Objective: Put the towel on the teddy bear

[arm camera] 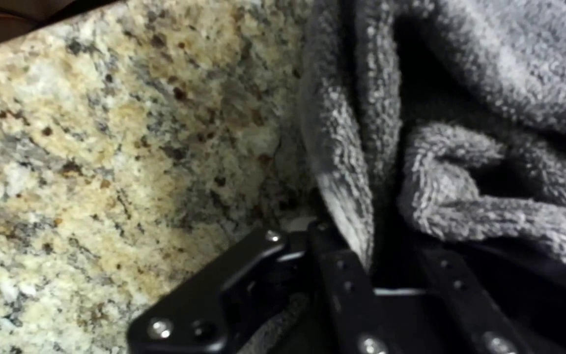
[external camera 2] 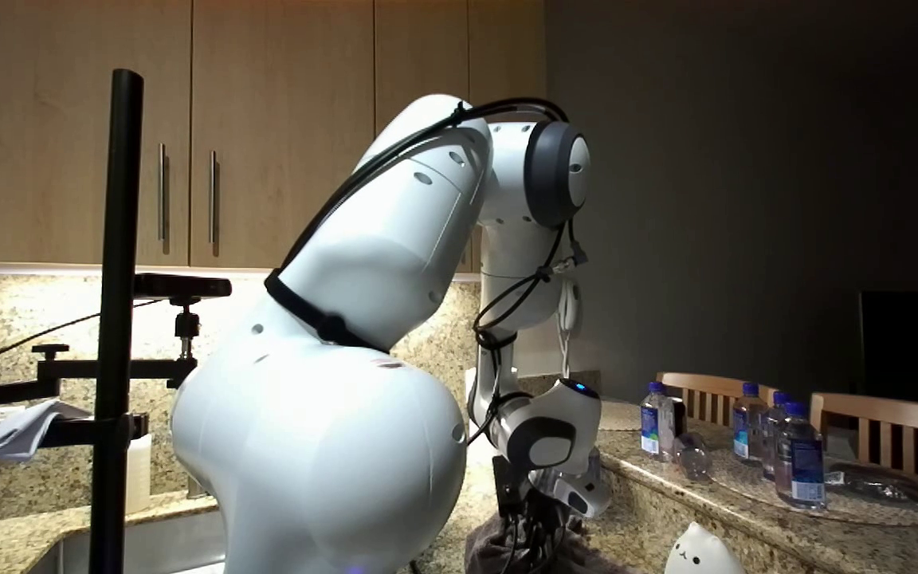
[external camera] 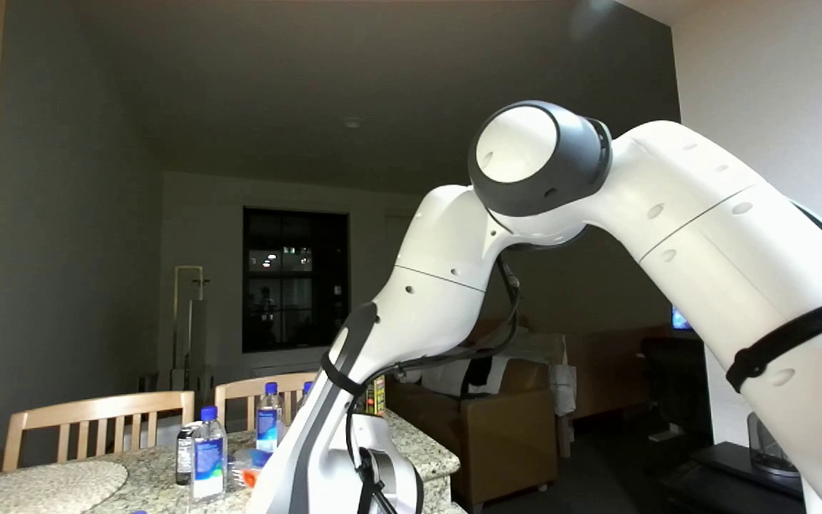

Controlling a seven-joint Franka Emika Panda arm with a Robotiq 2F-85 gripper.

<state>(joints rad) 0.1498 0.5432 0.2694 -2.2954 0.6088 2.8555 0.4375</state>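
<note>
The grey towel point(arm camera: 514, 64) lies bunched in folds on the granite counter point(arm camera: 116, 147) in the wrist view. In an exterior view the towel point(external camera 2: 484, 550) shows at the bottom edge, under and around the gripper. My gripper point(arm camera: 342, 265) is down among the folds, and one towel edge runs in against its black links. In an exterior view the gripper point(external camera 2: 539, 518) points down into the towel. Its fingertips are hidden by dark cloth and shadow, so I cannot tell if they are closed on it. No teddy bear is in view.
A white cat-faced figure point(external camera 2: 700, 552) stands right of the towel. Water bottles point(external camera 2: 800, 462) stand on the raised counter point(external camera 2: 666, 494) behind. A black stand pole point(external camera 2: 116, 319) and a sink point(external camera 2: 148, 546) are on the left. Chairs point(external camera: 100, 414) stand beyond the raised counter.
</note>
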